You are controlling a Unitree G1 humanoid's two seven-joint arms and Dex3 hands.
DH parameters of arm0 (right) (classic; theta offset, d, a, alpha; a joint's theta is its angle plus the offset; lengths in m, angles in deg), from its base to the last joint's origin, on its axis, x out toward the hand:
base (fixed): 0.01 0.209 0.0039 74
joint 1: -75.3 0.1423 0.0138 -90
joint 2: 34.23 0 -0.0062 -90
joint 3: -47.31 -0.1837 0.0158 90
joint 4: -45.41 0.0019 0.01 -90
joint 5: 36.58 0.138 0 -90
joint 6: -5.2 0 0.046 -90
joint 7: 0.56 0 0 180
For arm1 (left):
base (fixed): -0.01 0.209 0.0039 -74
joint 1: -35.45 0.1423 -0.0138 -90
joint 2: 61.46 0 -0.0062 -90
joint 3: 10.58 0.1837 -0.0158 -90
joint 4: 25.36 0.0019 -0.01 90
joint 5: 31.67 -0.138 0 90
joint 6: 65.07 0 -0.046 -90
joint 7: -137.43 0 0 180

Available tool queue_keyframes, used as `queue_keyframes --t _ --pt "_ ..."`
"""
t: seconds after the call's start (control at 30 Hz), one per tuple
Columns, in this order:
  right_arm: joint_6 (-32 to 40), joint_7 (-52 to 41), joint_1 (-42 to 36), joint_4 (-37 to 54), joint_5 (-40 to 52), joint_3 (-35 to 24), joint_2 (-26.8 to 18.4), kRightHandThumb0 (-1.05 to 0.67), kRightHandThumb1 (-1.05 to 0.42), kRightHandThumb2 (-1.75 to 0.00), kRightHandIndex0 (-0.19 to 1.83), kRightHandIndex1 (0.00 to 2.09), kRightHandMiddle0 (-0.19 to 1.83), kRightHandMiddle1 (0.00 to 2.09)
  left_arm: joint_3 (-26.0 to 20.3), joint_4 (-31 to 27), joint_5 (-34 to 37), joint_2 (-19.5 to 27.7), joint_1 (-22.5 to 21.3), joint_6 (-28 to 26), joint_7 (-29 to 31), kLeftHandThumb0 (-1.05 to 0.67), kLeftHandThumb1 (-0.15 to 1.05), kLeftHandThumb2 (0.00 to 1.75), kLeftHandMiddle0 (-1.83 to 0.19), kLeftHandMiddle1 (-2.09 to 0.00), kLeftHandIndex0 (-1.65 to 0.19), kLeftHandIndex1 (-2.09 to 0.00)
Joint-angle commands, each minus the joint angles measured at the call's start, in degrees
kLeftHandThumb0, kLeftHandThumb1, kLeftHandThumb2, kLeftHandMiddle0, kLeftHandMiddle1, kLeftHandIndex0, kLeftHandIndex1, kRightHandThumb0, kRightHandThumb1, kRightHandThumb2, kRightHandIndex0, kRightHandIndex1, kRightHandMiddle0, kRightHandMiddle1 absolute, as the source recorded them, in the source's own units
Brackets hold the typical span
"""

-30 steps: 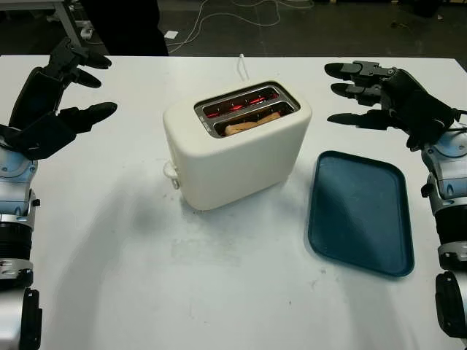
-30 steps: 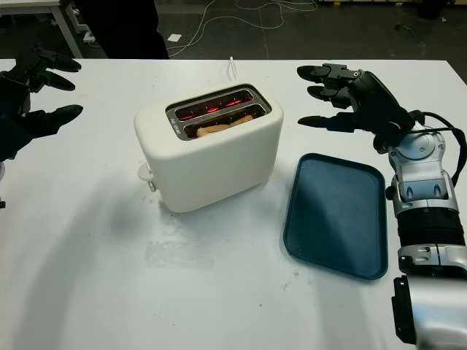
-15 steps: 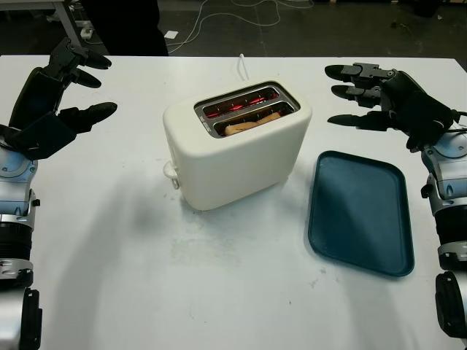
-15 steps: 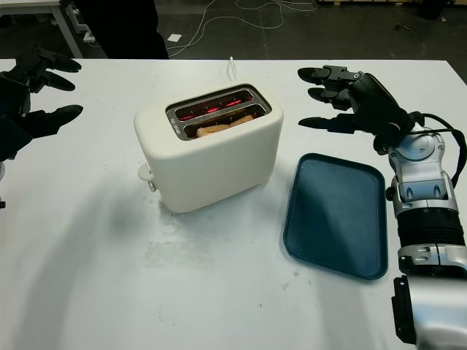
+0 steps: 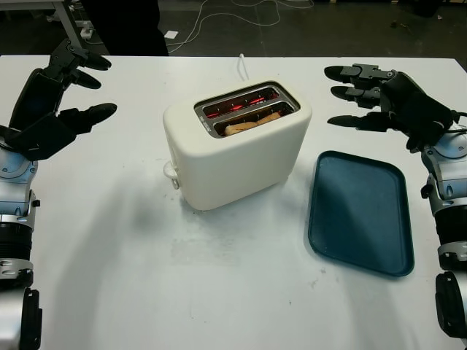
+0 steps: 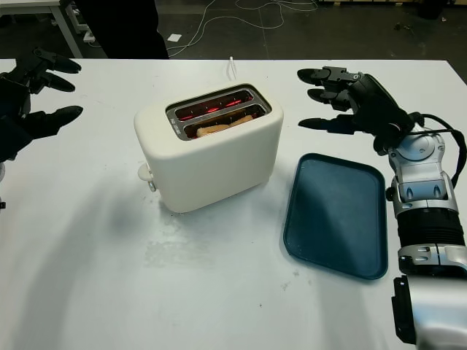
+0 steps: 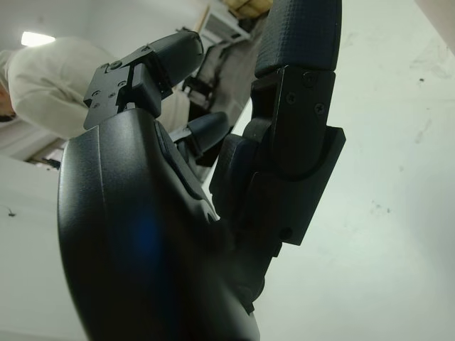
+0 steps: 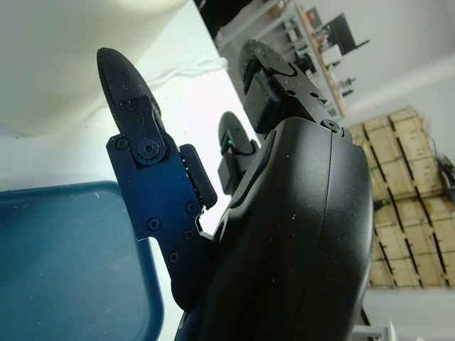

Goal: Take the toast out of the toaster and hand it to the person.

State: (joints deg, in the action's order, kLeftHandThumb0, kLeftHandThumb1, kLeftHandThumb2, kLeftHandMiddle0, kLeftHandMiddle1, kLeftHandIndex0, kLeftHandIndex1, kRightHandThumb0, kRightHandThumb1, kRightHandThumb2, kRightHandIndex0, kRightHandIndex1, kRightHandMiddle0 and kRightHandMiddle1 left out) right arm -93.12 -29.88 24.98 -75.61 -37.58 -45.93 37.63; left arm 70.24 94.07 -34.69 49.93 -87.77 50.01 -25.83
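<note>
Cream-coloured and rounded, the two-slot plastic toaster (image 5: 235,144) stands at the middle of the white table (image 5: 146,277) in the left eye view, its heating wires glowing red. The browned slice of toast (image 5: 252,122) sits low in the nearer slot, its top edge just showing. At about 4 o'clock from the toaster lies a dark blue rectangular plastic tray (image 5: 359,211), close beside it but apart. The black three-fingered left hand (image 5: 55,102) hovers at 9 o'clock from the toaster, well apart, partly open and holding nothing. The black three-fingered right hand (image 5: 383,102) hovers at 3 o'clock, near the toaster's far right corner and above the tray's far edge, fingers stretched toward the toaster, also holding nothing. A white cord (image 5: 241,65) runs off the toaster at 12 o'clock.

The right eye view shows a dark-clothed person (image 6: 120,25) at the far edge, around 11 o'clock.

The left wrist view shows that hand's shell above bare tabletop.

The right wrist view shows that hand over the tray's corner, beside the toaster's wall.
</note>
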Motion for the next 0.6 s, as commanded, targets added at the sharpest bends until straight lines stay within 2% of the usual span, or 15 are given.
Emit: queue_keyframes --t 0.0,0.57 --pt "-1.49 0.21 0.69 -0.16 -0.14 -0.15 -0.16 -0.58 -0.77 0.00 0.46 0.00 0.47 0.00 -0.36 -0.13 0.76 -0.22 0.25 0.26 0.11 -1.05 0.92 0.24 0.00 -1.43 0.00 -1.26" --pt "-1.49 0.09 0.56 -0.07 0.21 -0.31 -0.03 -0.56 -0.77 0.00 0.46 0.00 0.47 0.00 -0.34 -0.54 0.43 -0.14 0.44 -0.08 -0.19 -1.05 0.92 0.24 0.00 -1.43 0.00 -1.27"
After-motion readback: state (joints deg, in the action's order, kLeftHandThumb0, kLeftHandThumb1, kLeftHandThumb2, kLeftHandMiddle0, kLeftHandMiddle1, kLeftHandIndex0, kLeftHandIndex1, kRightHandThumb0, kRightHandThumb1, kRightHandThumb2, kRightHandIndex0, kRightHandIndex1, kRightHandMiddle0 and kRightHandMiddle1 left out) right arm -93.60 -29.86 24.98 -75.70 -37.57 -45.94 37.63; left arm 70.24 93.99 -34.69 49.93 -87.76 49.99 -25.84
